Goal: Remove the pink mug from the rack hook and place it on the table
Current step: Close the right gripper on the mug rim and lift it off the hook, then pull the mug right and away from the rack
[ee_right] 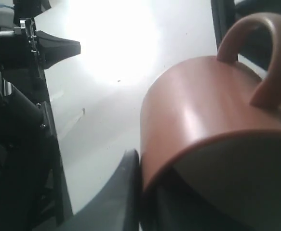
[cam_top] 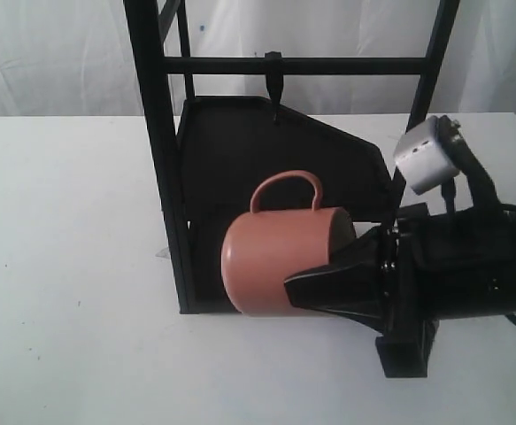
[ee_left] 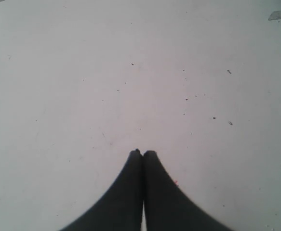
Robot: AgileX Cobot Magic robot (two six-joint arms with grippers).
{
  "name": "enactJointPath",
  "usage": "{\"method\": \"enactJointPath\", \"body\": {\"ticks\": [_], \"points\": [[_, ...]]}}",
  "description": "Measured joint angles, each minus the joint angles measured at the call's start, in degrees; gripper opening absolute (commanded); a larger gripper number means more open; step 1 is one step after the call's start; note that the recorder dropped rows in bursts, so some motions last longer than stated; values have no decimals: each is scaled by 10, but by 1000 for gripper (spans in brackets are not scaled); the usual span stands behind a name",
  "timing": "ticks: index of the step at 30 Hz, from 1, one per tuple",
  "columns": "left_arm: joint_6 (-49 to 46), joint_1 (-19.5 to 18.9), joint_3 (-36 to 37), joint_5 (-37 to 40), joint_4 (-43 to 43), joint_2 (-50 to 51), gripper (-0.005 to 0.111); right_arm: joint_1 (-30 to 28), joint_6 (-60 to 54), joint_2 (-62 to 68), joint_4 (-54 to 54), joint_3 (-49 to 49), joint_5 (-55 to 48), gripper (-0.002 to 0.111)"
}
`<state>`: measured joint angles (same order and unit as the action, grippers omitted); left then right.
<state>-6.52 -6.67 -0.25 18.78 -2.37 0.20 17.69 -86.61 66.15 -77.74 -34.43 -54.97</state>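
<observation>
Pinching glossy cylindrical pink mug (cam_top: pixel 275 261) by its rim, right pincer (cam_top: pixel 315 283); left pincer (ee_left: pixel 142 153) tips together.

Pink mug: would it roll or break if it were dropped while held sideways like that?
Probably rigid and breakable; the pink mug looks like glazed ceramic. Its sheen suggests slipperiness, and the right gripper pinches only the rim. Lying sideways, it could roll until its handle catches.

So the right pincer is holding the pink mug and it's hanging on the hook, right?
Not quite. The right pincer is holding the pink mug, but it's off the rack hook, tipped sideways below it. The exterior view shows that.
</observation>
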Motion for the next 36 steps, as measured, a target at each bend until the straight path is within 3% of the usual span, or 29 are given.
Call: {"method": "enactJointPath", "body": {"ticks": [8, 17, 20, 27, 36], "points": [[0, 0, 0, 0, 0, 0, 0, 0, 115, -86, 22, -3, -2, 0], [0, 0, 0, 0, 0, 0, 0, 0, 291, -182, 73, -102, -5, 0], [0, 0, 0, 0, 0, 0, 0, 1, 376, -187, 138, -141, -20, 0], [0, 0, 0, 0, 0, 0, 0, 35, 546, -148, 402, -184, -127, 0], [0, 0, 0, 0, 0, 0, 0, 117, 667, -100, 580, -204, -152, 0]]}}
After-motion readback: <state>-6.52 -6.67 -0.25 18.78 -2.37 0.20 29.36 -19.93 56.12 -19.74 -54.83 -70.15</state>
